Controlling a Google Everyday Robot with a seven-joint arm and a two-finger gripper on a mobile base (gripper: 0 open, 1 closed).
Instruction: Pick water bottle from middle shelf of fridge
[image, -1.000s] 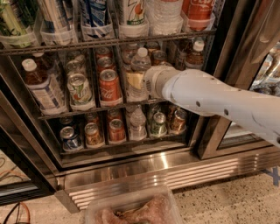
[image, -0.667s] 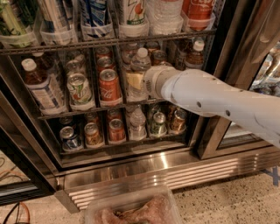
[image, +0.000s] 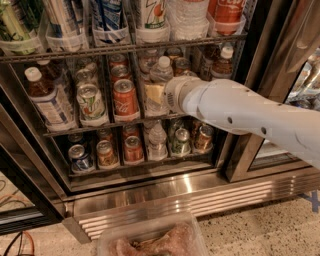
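End effector (image: 171, 95) sits at the water bottle (image: 161, 75) just ahead, the grasp step I judge, though its grip I cannot tell; next, secure it and withdraw.

The single camera looked forward and down into the fridge (image: 30, 160) from close in front of it. It sat high enough that the middle shelf (image: 100, 126) lay at mid-frame, while the ribbed steel base panel (image: 200, 200) and speckled floor (image: 260, 230) filled the bottom. The view was slightly tilted, the racks sloping up to the right. The white arm (image: 250, 117) ran across from the right edge, its hand (image: 170, 95) at the water bottle (image: 161, 75) near the frame's centre.
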